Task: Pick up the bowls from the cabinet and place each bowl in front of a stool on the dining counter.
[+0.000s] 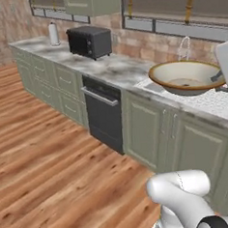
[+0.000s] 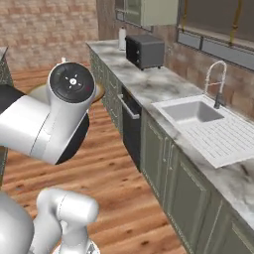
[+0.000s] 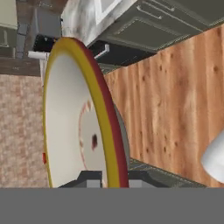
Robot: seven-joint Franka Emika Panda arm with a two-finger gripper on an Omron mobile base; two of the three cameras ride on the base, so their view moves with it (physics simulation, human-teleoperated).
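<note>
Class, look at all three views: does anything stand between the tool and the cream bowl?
Nothing visible does. The tool is already shut on the cream bowl, its fingertips gripping the rim at the bottom of the hand view.

White arm raised and bent, pincer point(image 3: 107, 178) clamped shut on bowl point(image 3: 74, 118) rim

Along the brick wall we see a marble-topped counter point(image 2: 149, 82) carrying a black toaster oven point(image 1: 89, 41) and a white paper-towel roll point(image 1: 54, 33) just beyond it. A black dishwasher point(image 1: 104, 114) sits among the green base cabinets point(image 1: 151, 132). Further along, a white sink point(image 2: 191, 111) with a silver tap point(image 2: 217, 82), above wood flooring point(image 1: 47, 165).
</note>
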